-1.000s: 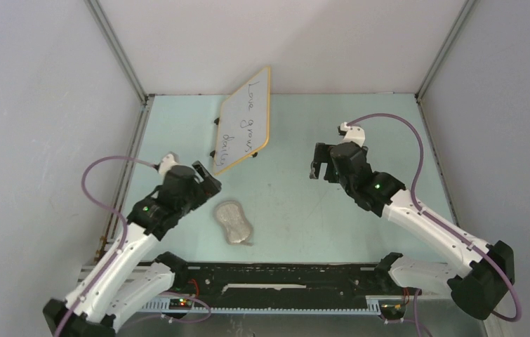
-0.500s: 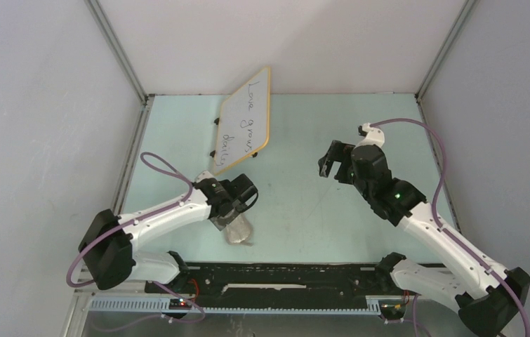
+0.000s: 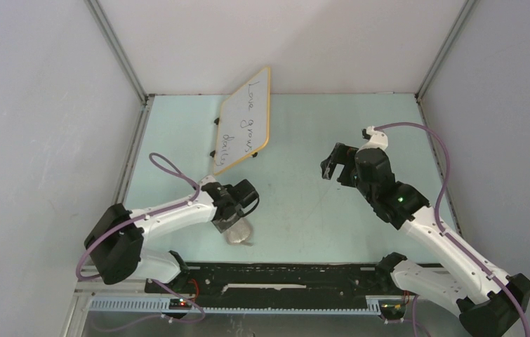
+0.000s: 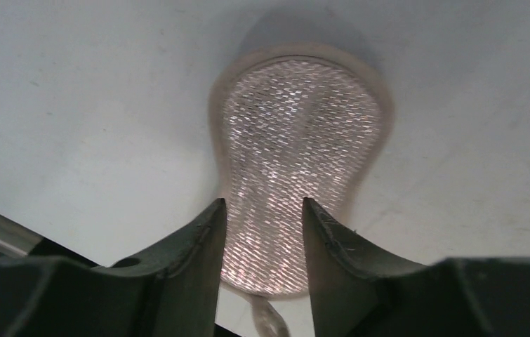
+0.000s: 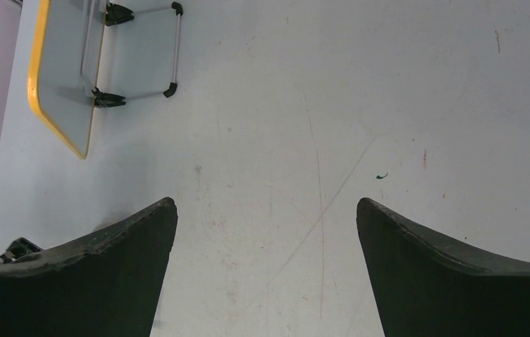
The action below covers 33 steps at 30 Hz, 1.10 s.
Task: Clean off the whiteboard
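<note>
The whiteboard (image 3: 244, 119) has a tan-orange frame and stands tilted on small black feet at the far left of the table, with dark handwriting on its face. The right wrist view shows its back and wire stand (image 5: 62, 77) at the upper left. My left gripper (image 3: 232, 223) is down at the table near the front left, its jaws part open over the narrow end of a grey oval cloth pad (image 4: 297, 133), which is not gripped. The pad (image 3: 241, 233) lies on the table. My right gripper (image 3: 328, 168) is open and empty above the table's middle right.
The table (image 3: 304, 133) is pale green, with grey walls to the left, right and back. A metal post rises at the back left corner. A black rail (image 3: 283, 277) runs along the near edge between the arm bases. Faint scratches mark the table (image 5: 318, 210) under my right gripper.
</note>
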{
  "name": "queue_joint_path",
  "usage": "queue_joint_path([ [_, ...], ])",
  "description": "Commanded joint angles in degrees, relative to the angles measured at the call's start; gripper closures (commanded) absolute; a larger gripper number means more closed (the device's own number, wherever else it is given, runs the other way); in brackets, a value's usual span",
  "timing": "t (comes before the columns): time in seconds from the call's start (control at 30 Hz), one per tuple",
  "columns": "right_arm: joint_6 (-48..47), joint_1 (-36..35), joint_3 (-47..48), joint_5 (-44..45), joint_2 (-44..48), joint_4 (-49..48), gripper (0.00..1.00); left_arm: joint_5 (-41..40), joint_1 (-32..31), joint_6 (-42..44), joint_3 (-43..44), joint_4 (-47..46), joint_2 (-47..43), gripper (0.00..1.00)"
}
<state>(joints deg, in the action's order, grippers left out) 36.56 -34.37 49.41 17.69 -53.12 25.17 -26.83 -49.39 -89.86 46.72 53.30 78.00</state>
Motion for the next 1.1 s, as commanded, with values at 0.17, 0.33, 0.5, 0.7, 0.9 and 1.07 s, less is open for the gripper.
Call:
queue_joint_path([
  [0.17, 0.65, 0.77, -0.19, -0.75, 1.01, -1.43, 0.00, -1.24, -0.19, 8.63, -6.38, -7.86, -0.18, 0.59],
  [0.33, 0.79, 0.84, -0.21, -1.51, 0.78, -1.71, 0.00, -0.05, -0.19, 9.91, -5.59, -8.08, 3.70, 0.56],
  [0.5, 0.74, 0.94, -0.19, -1.47, 0.03, -1.57, 0.00, 0.77, -0.11, 8.49, -7.65, -9.54, 2.29, 0.57],
  [0.7, 0.96, 0.91, -0.24, -1.81, -2.43, -2.33, 0.00, 1.71, -0.09, 8.30, -8.59, -12.39, 2.62, 0.77],
  [0.9, 1.41, 0.89, -2.69, -5.02, -5.87, -8.46, 0.00, 1.21, -0.10, 8.48, -10.61, -14.64, 0.50, 1.00],
  [1.07, -0.63, 0.51, -6.66, -12.38, -12.94, -21.87, 0.06, -2.77, -0.10, 10.61, -11.08, -14.12, -3.88, 1.00],
])
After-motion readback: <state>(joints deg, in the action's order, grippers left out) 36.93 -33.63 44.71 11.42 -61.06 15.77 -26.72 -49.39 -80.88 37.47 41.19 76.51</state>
